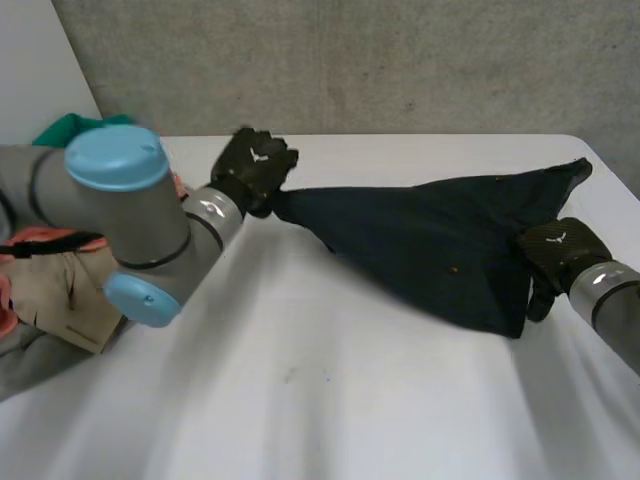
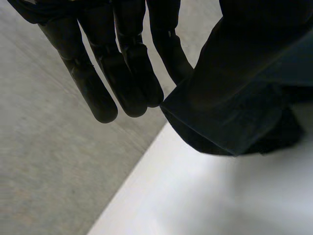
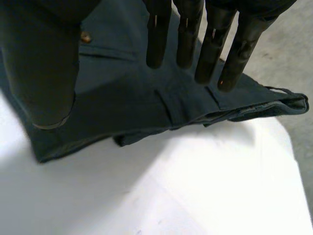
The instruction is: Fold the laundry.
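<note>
Head view, note by A: dark trousers (image 1: 430,240) lie stretched across the white surface (image 1: 330,400), one hand at each end. Why that layout?

B: Likely to pull them flat before a fold. The left hand (image 1: 255,165) has the leg end bunched to a point and raised off the surface. Left wrist view shows the hem (image 2: 220,117) hanging beside straight fingers (image 2: 132,73), apparently nipped between the thumb and the nearest finger. That thumb is under cloth, so the grip is my reading.

A: And the right hand (image 1: 560,250)?

B: At the waist end. Right wrist view: fingers (image 3: 210,44) straight, thumb (image 3: 44,73) spread, both over the waistband (image 3: 166,105), nothing pinched. A flat hand, probably anchoring that end against the pull; contact not certain.

A: Other items?

B: A pile of clothes (image 1: 60,290) beside the left arm, well apart from the trousers. Judgement: smoothing stage, no fold made yet.
</note>
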